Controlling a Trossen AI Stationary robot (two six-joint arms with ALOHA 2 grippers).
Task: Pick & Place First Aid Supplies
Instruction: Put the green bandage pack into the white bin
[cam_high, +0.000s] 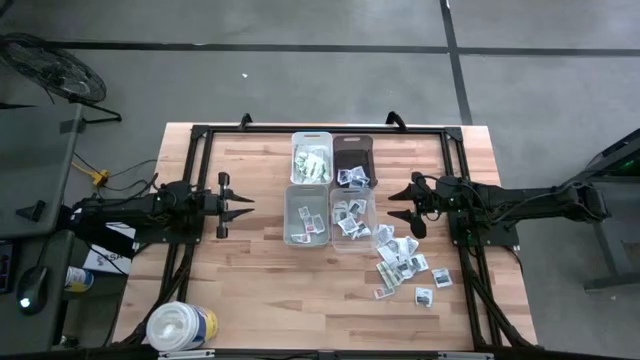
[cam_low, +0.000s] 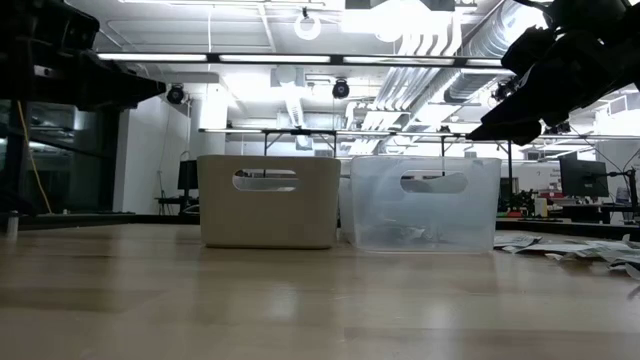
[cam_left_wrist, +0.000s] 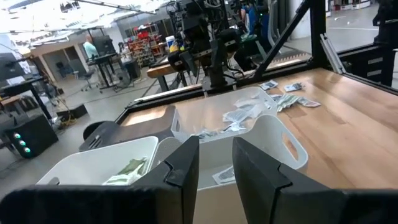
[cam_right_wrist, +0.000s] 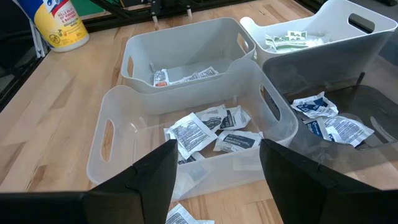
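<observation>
high: packets (cam_high: 405, 262) loose on table just below right gripper (cam_high: 402, 204), fingers apart, empty | low: loose packets (cam_low: 570, 246) right of clear bin (cam_low: 420, 203) | left wrist: left gripper (cam_left_wrist: 214, 165) part-open, empty, over bins | right wrist: packets (cam_right_wrist: 211, 130) in clear bin beyond the spread fingers (cam_right_wrist: 149, 174)

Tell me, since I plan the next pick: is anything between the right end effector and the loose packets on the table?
Nothing visible. The right end effector hangs open above the table beside the clear bin, and the loose packets lie uncovered on the bare wood nearby.
</observation>
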